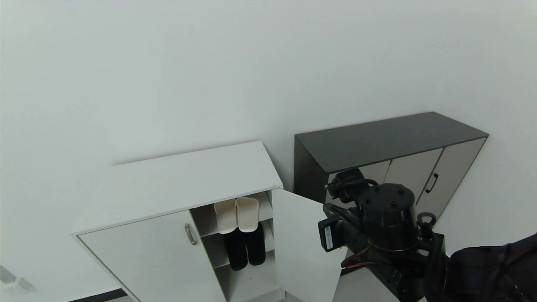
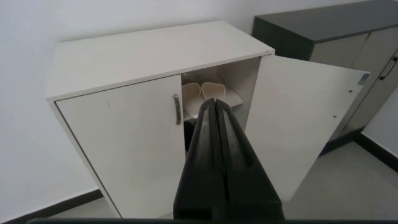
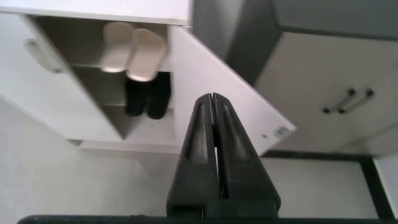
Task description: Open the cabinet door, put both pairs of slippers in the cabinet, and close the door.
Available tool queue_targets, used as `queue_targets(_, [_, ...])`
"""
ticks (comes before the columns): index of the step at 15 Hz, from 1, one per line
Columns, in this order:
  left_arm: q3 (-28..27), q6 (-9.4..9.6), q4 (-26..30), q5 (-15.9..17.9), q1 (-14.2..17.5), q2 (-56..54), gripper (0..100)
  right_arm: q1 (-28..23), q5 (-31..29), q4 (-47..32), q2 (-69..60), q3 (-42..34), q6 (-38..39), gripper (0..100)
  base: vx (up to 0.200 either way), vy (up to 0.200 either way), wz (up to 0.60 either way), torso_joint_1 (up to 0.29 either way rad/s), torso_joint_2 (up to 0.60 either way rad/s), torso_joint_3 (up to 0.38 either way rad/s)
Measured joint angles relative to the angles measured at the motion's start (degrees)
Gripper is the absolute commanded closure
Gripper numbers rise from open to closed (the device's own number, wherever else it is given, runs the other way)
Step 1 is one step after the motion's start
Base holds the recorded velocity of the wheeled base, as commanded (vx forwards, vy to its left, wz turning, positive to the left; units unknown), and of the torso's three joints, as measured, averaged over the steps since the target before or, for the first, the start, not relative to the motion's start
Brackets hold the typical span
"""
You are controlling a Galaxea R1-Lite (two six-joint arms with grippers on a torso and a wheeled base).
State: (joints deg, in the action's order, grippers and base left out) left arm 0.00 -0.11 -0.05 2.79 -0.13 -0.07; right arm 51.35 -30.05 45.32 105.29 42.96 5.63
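Observation:
The white cabinet stands with its right door swung open and its left door closed. A white pair of slippers lies on the upper shelf, toes inward. Below it, a black pair of slippers lies on the lower shelf. My left gripper is shut and empty, held in front of the cabinet opening. My right gripper is also shut and empty, near the open door and the slippers. My right arm is just right of the door's free edge.
A dark-topped cabinet with grey doors and black handles stands against the wall, right of the white one. The open door swings out toward it. Bare floor lies in front of both cabinets.

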Motion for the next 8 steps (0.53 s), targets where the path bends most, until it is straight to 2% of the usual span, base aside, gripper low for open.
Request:
queue_targets(2, [0.0, -0.02, 0.0, 0.0, 0.1, 0.0, 100, -0.3, 0.0, 0.0, 0.1, 0.0, 0.0, 100, -0.2, 0.0, 0.0, 0.002, 0.0, 0.002])
queue_targets(8, [0.0, 0.01, 0.0, 0.0, 0.0, 0.0, 100, -1.2, 0.0, 0.0, 1.2, 0.5, 0.0, 100, 0.0, 0.0, 0.0, 0.0, 0.0, 0.0])
